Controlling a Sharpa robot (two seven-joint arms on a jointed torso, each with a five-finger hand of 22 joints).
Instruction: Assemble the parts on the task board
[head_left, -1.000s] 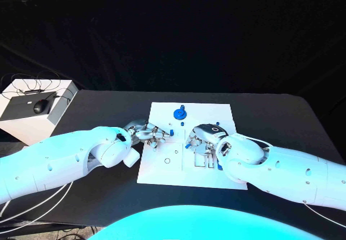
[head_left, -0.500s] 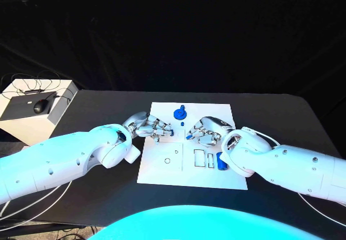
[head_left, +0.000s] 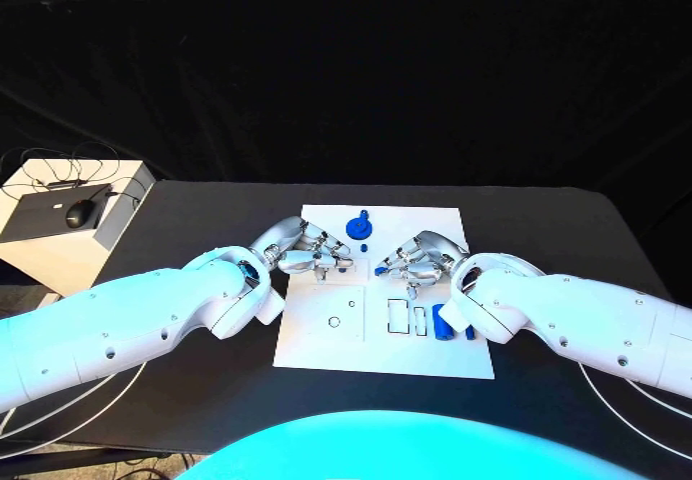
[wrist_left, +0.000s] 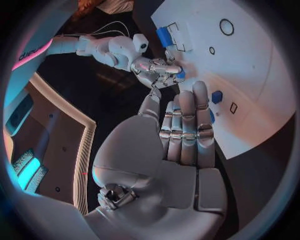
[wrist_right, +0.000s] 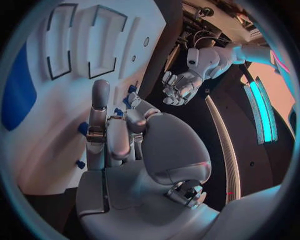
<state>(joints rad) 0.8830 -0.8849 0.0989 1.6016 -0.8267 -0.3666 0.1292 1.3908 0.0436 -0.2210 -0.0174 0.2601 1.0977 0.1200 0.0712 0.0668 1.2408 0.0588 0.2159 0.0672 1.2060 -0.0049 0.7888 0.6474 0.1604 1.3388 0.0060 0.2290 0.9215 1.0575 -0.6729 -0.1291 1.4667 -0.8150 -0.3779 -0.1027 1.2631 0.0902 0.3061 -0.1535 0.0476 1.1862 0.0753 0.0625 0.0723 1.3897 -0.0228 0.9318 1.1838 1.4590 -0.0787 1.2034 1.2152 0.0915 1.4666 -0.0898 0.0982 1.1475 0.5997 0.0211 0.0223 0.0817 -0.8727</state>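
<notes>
I had both robot hands over the middle of the task board (head_left: 325, 345), the flat white plate lying on the black tabletop (head_left: 548, 230) at the centre of the frame.

The left robot hand (head_left: 306, 255) sat at the board's left edge with its fingers curled in. I could not tell whether it pinched anything. In the left wrist view its fingers (wrist_left: 187, 130) lay straight and pressed side by side, with a small blue part (wrist_left: 217, 96) just beyond them on the board.

The right robot hand (head_left: 414, 262) was bunched slightly right of centre, with a small blue piece (head_left: 382, 270) showing at its fingertips. It looked pinched there, though I could not be sure.

Step in hand, as I judged it: carrying or aligning a small part toward a seat in the board's middle. The next move would call for lining the piece up over its recess and pressing straight down.

Materials and shapes:
- Board: smooth, matte, rigid, with rectangular cut-outs (head_left: 397, 316) and a small round hole (head_left: 333, 322) in its lower half.
- A round blue knob-like part (head_left: 359, 228) stood near the top edge.
- A longer blue block (head_left: 444, 325) lay at lower right, beside the cut-outs.
- Hands: silver, jointed, hard-shelled.
</notes>
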